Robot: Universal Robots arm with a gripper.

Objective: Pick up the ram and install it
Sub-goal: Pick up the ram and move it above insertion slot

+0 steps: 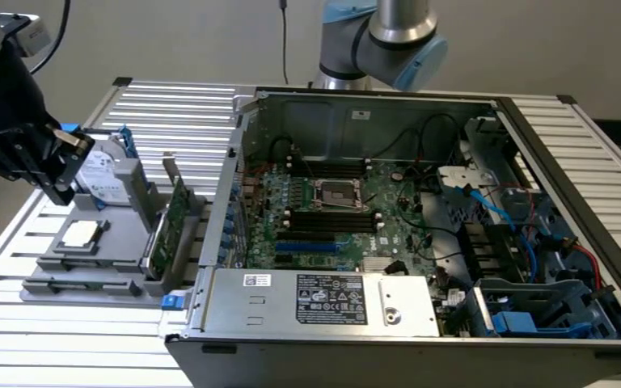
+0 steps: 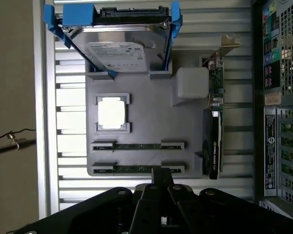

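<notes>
Ram (image 2: 136, 145) sits in a slot of the gray tray (image 2: 146, 122); second stick (image 2: 132, 169) parallel in the next slot. Tray is on the slatted table (image 2: 68, 190) beside the open PC case (image 1: 365, 113). Gripper (image 2: 161, 174) fingers together, nothing held, hovering over the tray edge by the second stick. Tray also holds a hard drive (image 2: 119, 53), CPU (image 2: 111, 113) and green card (image 2: 215, 122).
</notes>
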